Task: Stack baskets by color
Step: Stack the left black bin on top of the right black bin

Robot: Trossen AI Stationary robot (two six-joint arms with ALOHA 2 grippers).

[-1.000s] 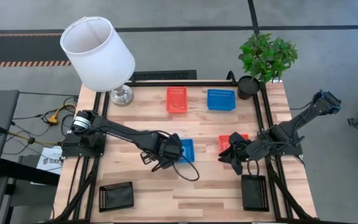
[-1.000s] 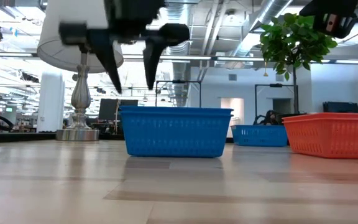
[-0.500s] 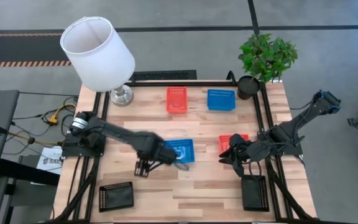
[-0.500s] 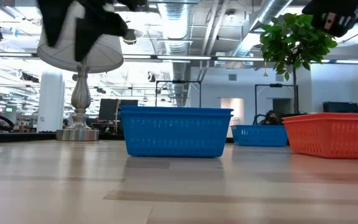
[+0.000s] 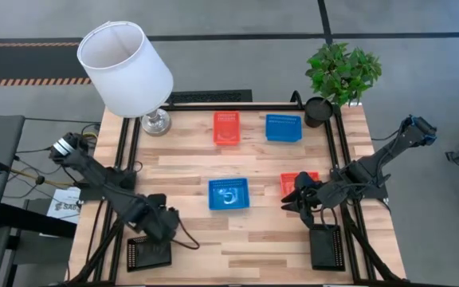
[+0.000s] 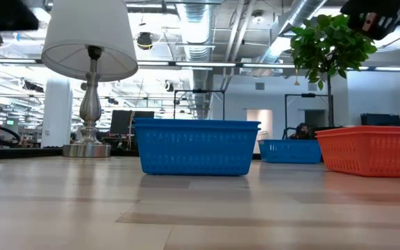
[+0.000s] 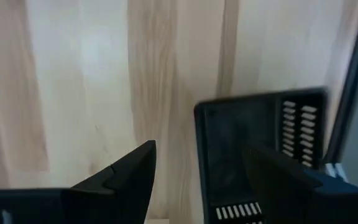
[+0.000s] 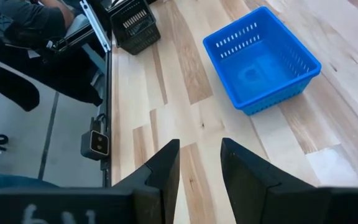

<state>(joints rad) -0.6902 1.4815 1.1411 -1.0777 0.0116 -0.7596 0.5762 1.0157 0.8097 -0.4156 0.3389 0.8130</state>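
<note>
My left claw hangs spread and empty at the table's near left corner, just above the black basket, whose long axis runs left to right. My right claw sits beside the near red basket, half covering it; its fingers show against the pale wood. The middle blue basket lies open side up, well apart from both. At the far edge a red basket runs lengthwise away from me, beside a blue basket. A 2nd black basket lies lengthwise front to back.

Low view: the blue basket shows its long wall; the red one is cut off at the edge.

Left wrist: my fingers stand wide over the black basket, partly hidden.

Right wrist: my fingers hold a narrow gap, gripping nothing, aimed toward the blue basket, which sits skewed.
</note>
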